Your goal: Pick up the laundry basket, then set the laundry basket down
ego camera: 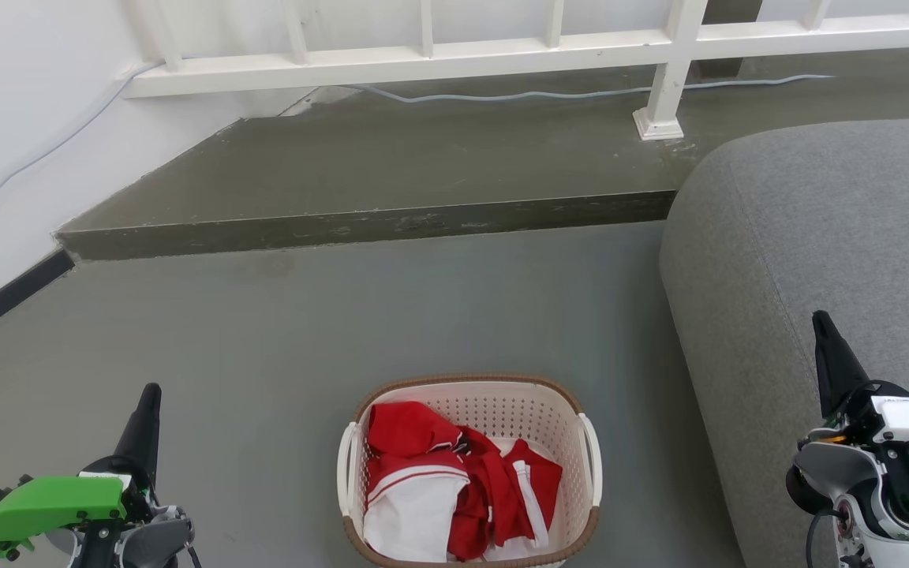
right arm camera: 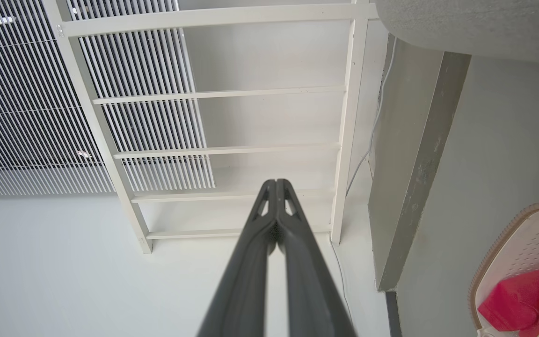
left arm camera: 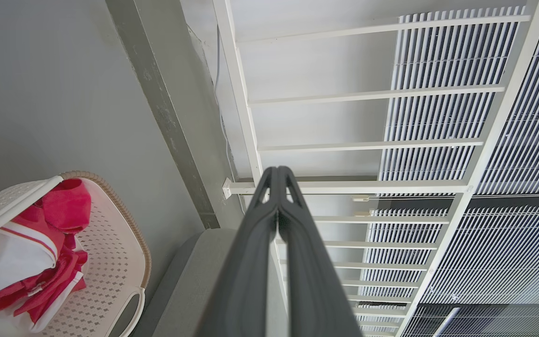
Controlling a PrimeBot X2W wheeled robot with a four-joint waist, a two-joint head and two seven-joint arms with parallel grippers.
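The laundry basket [ego camera: 502, 414] sits on the floor [ego camera: 328, 315] between the left tool [ego camera: 144, 426] and right tool [ego camera: 832, 359], both closed and empty.

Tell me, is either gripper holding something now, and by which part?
Nothing is held. The left gripper and the right gripper are both shut on nothing, and the laundry basket stands on the floor, apart from both.
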